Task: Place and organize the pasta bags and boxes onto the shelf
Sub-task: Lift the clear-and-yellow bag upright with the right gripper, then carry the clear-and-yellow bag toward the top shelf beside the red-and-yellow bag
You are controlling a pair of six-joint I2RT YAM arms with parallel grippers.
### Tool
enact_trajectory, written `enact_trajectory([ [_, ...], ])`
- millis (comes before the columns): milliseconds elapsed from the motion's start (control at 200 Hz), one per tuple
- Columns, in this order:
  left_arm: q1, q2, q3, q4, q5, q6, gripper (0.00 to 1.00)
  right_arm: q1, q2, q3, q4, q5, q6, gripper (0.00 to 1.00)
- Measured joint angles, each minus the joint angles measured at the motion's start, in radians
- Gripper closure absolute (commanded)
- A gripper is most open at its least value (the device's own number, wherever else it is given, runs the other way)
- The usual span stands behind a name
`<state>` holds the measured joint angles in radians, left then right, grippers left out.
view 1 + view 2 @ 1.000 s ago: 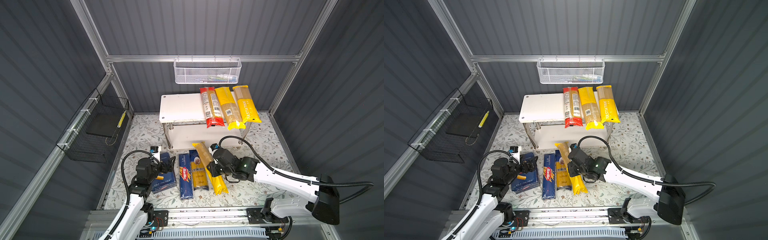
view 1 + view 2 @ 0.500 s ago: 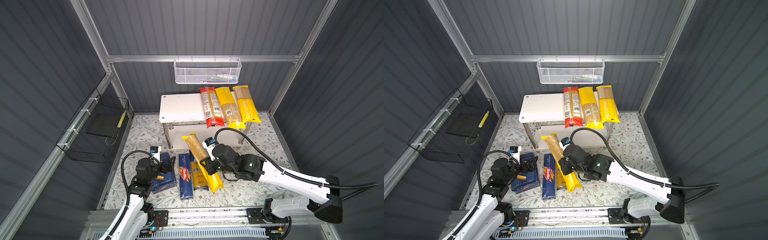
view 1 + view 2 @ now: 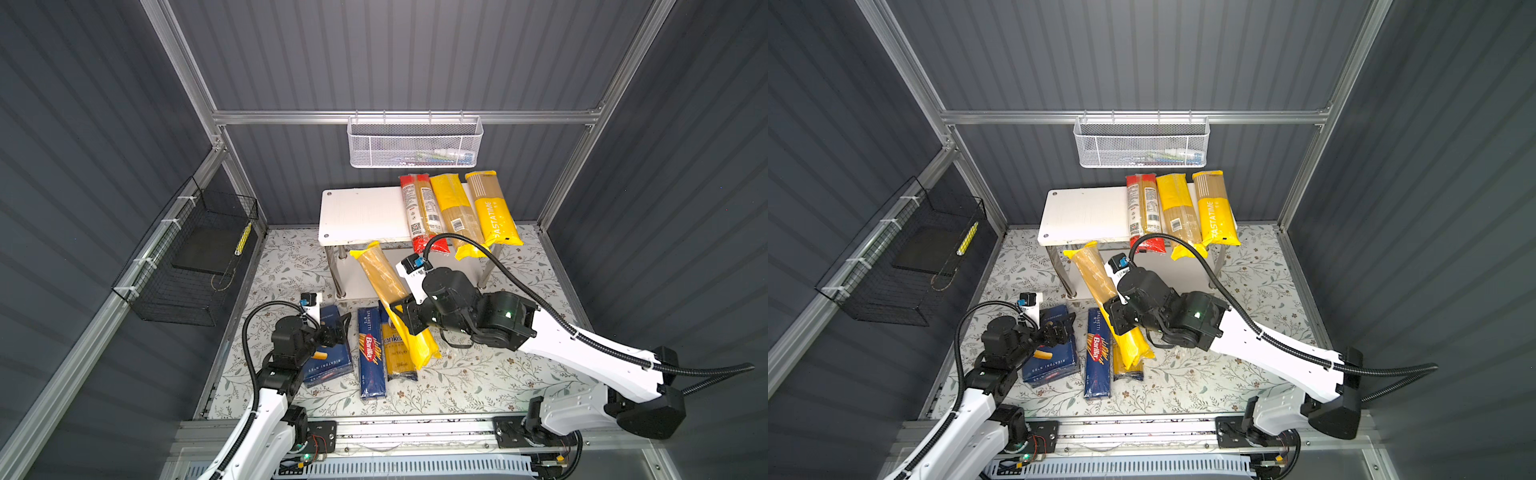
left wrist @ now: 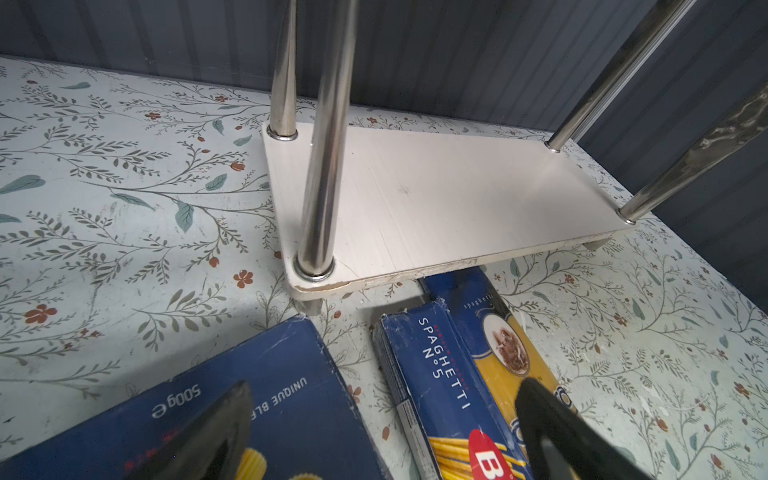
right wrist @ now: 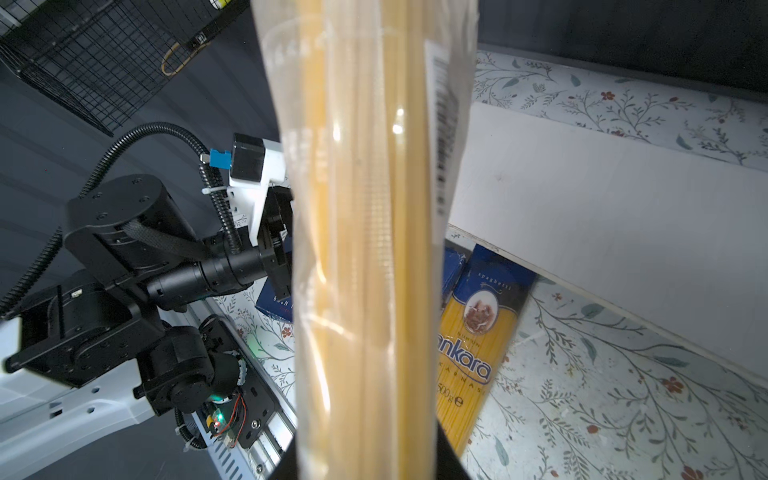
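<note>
My right gripper [image 3: 409, 318] is shut on a yellow-and-clear spaghetti bag [image 3: 380, 278], held tilted above the floor with its far end near the front edge of the white shelf [image 3: 361, 212]. The same bag [image 5: 365, 249] fills the right wrist view. The top tier carries three bags: red [image 3: 419, 212], yellow [image 3: 455, 212] and PASTATIME [image 3: 492, 208]. On the floor lie the ankara bag [image 3: 397, 353], the narrow Barilla spaghetti box [image 3: 371, 353] and the wide rigatoni box [image 3: 328, 357]. My left gripper [image 3: 334, 330] hovers open over the rigatoni box [image 4: 270, 395].
A white mesh basket [image 3: 415, 141] hangs on the back wall above the shelf. On the left wall hangs a black wire basket [image 3: 191, 257]. Chrome legs [image 4: 324, 137] stand on the bare lower tier [image 4: 436, 199]. A metal rail [image 3: 395, 428] runs along the front.
My right gripper has lifted the yellow-and-clear bag off the floor, and its far end has risen and swung left towards the shelf's front edge. The left arm has stayed still.
</note>
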<state>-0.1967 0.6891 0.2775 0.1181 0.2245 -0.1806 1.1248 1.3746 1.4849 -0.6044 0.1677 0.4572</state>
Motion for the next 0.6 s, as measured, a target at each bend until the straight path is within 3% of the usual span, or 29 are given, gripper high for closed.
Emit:
enact_trajectory([
  [335,0.0,-0.003,0.0,-0.002,0.0,0.0,0.0,-0.01,0.093,0.191,-0.031,0.084,-0.048,1.0],
  [600,0.0,-0.002,0.0,-0.002,0.0,0.0,0.0,-0.072,0.195,0.359,-0.053,0.086,-0.087,1.0],
])
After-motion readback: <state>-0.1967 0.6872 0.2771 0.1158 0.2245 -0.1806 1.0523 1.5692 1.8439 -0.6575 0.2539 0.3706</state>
